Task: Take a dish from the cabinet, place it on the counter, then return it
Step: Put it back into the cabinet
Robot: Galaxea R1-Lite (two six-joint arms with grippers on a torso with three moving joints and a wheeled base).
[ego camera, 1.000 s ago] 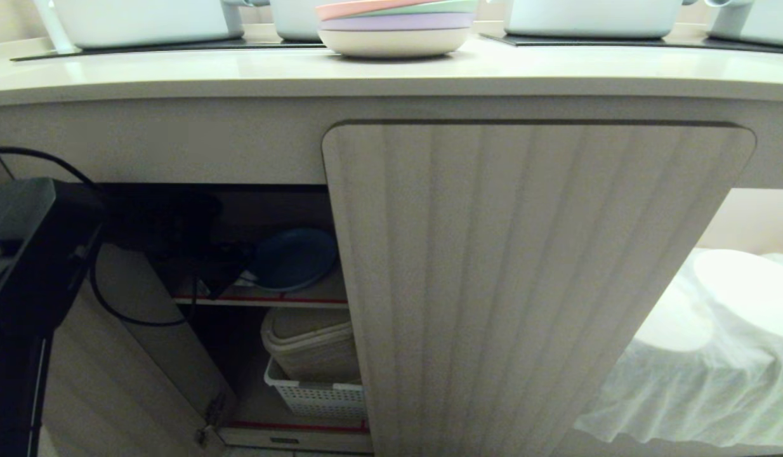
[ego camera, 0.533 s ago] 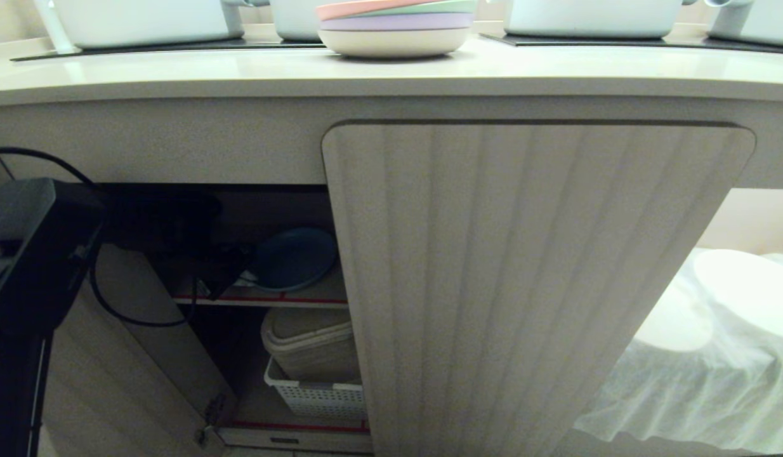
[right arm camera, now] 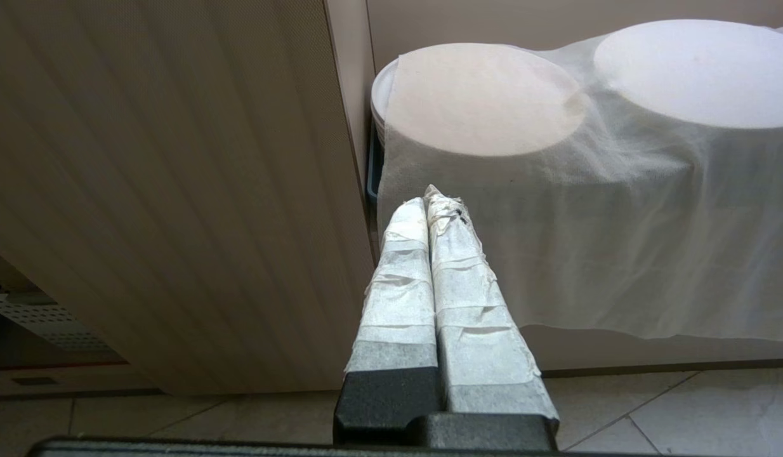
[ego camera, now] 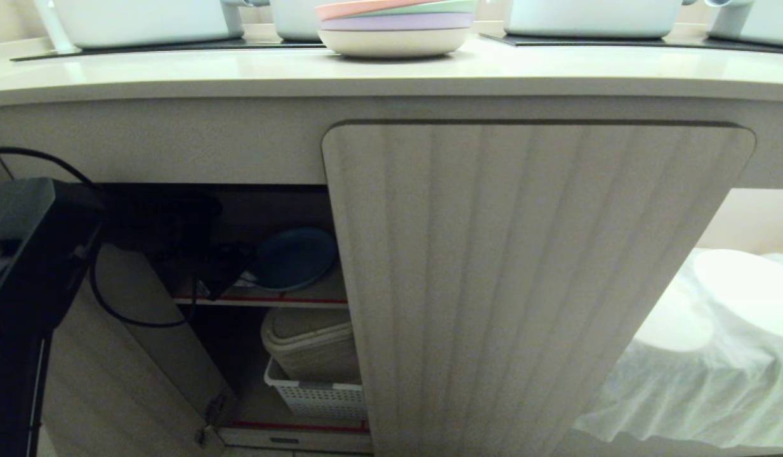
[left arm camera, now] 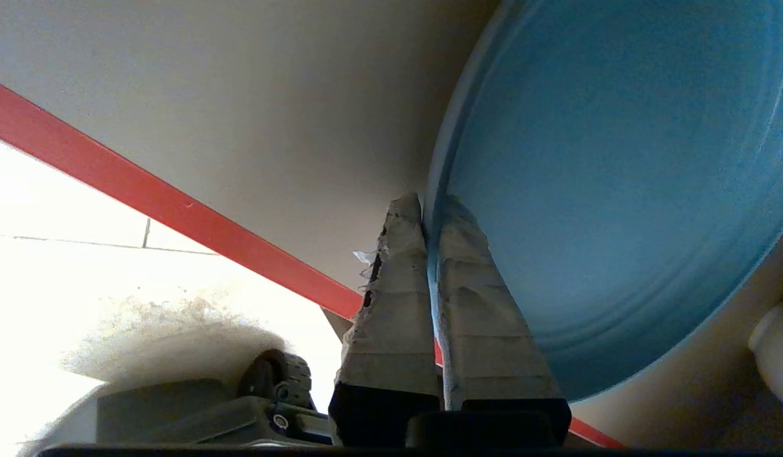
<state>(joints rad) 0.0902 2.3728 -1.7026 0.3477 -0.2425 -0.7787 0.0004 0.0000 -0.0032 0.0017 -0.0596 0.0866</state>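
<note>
Head view
Tabletop (ego camera: 239, 73): cream slab across the top, carrying black mats, white pots and a pastel plate stack (ego camera: 394, 28) with a pink one uppermost.
Cabinet (ego camera: 525, 266): right fluted door shut; left door (ego camera: 131, 355) swung open, showing the inside.
Inner shelf (ego camera: 283, 297): red-edged board, blue plate (ego camera: 294, 259) on it, near the shut door's edge.
Left tool (ego camera: 230, 270): dark, reaching into the opening from the left, at the plate's left rim.
Below the shelf: beige bin over a white perforated basket (ego camera: 315, 397).
Far right: white cloth (ego camera: 702, 368) draped over round shapes.

Left wrist view
Left tool (left arm camera: 429, 209): taped fingers (left arm camera: 398, 304) pressed together, clamped on the thin rim of the blue plate (left arm camera: 620, 178).
Blue plate: edge between the fingertips, body over the beige shelf board (left arm camera: 239, 114) with its red edge strip.

Right wrist view
Right tool (right arm camera: 433, 206): taped fingers together, gripping nothing, hanging beside the shut fluted door (right arm camera: 163, 190) above tiled floor.
White cloth (right arm camera: 588, 222): over two round tops just beyond the fingertips.
</note>
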